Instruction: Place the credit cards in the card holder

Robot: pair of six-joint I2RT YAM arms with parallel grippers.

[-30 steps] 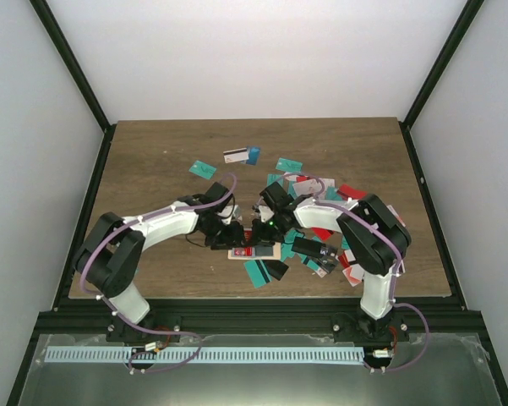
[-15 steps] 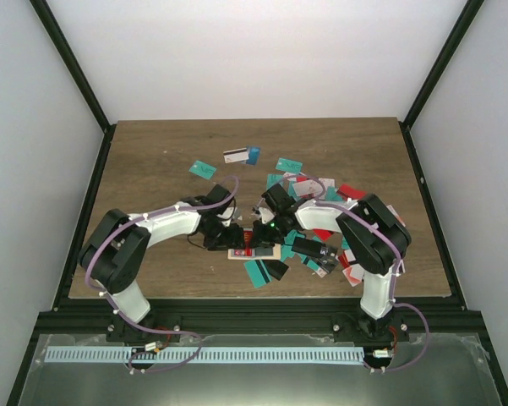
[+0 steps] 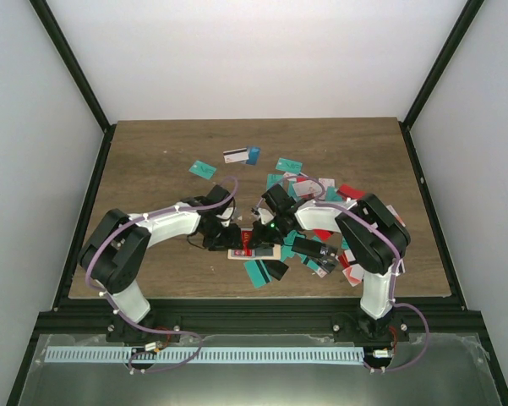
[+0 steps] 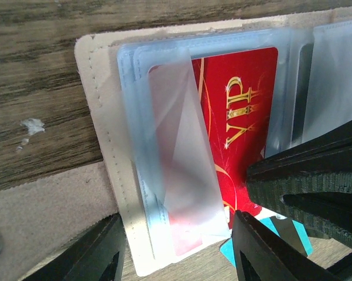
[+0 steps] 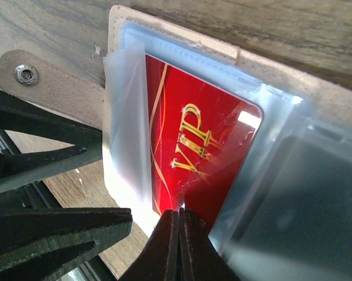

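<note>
In my left wrist view the bare wooden surface (image 4: 35,99) fills the left edge. Just right of it lies the card holder (image 4: 96,129), open and flat, its tan stitched rim running down the frame. My left jaws stand apart at the bottom of that view, one either side of the holder's lower edge, clamped on nothing I can see (placed to steady it, I think, not to lift it). Right of the rim comes the clear sleeve (image 4: 176,152) with a loose flap. Under it is the red VIP card (image 4: 246,99); I cannot tell how far in it sits. Further right, my right jaws enter from the frame's right side, pinched shut on that card's edge. A teal card (image 4: 268,231) shows at the holder's lower edge. The other credit cards (image 3: 289,165) lie scattered across the middle and right of the top view.

The step in hand, I judge, is seating the red card. I should push along the pocket's length, flat to the surface, so no corner catches the flap. I should also pin the holder from the left so it cannot slide, and let go only once the card's edge is past the sleeve mouth.
</note>
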